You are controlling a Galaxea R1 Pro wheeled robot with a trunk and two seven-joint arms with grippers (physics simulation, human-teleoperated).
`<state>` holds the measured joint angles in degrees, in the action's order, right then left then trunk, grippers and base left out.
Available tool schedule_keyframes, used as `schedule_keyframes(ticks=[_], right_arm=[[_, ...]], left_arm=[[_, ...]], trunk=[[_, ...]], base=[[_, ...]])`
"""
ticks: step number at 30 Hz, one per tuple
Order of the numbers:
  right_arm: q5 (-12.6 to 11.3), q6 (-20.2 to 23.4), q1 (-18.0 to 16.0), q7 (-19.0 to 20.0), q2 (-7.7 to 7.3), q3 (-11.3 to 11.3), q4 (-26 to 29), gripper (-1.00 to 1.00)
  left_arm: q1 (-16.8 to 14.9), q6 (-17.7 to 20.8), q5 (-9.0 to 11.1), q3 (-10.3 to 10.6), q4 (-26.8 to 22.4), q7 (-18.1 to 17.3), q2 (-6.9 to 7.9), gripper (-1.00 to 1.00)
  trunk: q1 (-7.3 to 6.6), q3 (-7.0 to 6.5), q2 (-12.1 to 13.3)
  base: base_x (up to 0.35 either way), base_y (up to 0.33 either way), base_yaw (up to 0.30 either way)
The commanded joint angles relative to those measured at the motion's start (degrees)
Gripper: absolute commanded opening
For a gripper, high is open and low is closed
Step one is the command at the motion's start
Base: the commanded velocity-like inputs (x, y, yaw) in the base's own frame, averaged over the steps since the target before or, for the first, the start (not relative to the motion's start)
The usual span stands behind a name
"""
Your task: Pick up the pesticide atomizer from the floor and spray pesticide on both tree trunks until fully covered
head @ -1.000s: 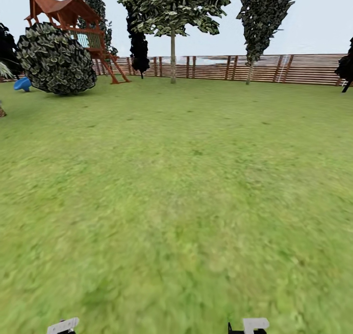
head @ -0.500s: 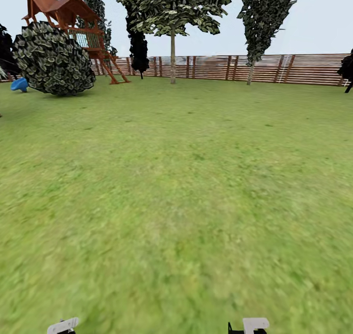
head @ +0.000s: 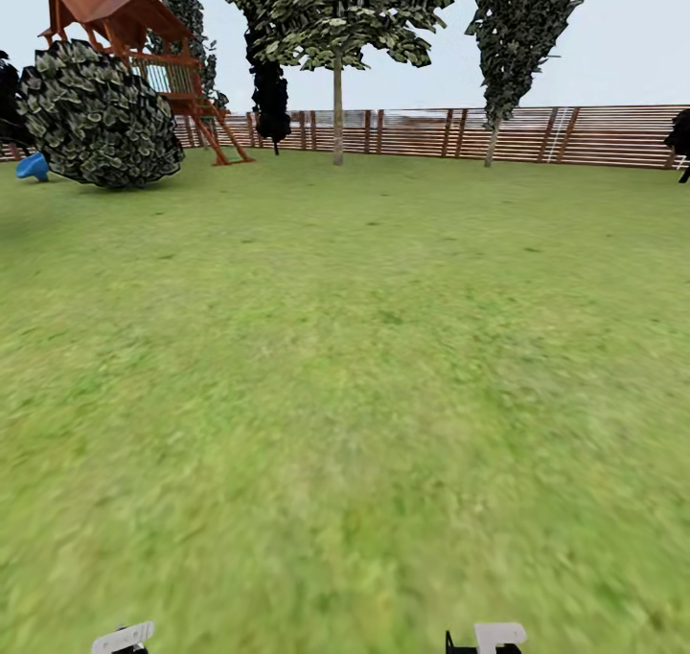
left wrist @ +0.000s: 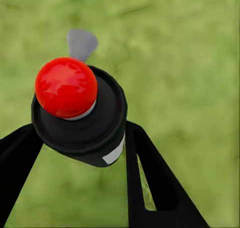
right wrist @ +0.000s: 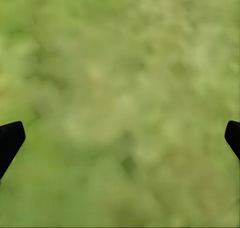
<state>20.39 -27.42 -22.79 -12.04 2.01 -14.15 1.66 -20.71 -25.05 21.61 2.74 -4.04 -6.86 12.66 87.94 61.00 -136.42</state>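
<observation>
1. Between the two black fingers [left wrist: 145,173] of the left gripper [left wrist: 80,138] sat the pesticide atomizer [left wrist: 80,118], pinched at its black body, red tip toward the camera, a white band patch showing at 5 o'clock on it.
2. Under it lay blurred green lawn [head: 345,395].
3. Spread wide, the right gripper [right wrist: 120,138] held nothing, its fingertips [right wrist: 10,138] at 9 and 3 o'clock over grass.
4. Far off at 12 o'clock in the head view, two trees [head: 337,107] stood before the slatted fence [head: 594,136].
5. At 10 o'clock sat a round bush [head: 101,117] and a wooden play tower [head: 125,21].
</observation>
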Motion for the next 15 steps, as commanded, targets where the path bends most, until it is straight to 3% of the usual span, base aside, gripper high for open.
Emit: schedule_keyframes(ticks=[1,15], right_arm=[[0.00,0.00,0.01,0.00,-0.01,0.00,0.00,1.00],[0.00,0.00,0.00,0.00,-0.01,0.00,-0.01,1.00]], left_arm=[[0.00,0.00,0.01,-0.02,0.00,0.00,0.00,-1.00],[0.01,0.00,0.01,-0.02,0.00,0.00,0.00,-1.00]], trunk=[[0.00,0.00,0.00],[0.00,0.00,0.00]], base=[[0.339,0.000,0.000],[0.339,0.000,0.000]])
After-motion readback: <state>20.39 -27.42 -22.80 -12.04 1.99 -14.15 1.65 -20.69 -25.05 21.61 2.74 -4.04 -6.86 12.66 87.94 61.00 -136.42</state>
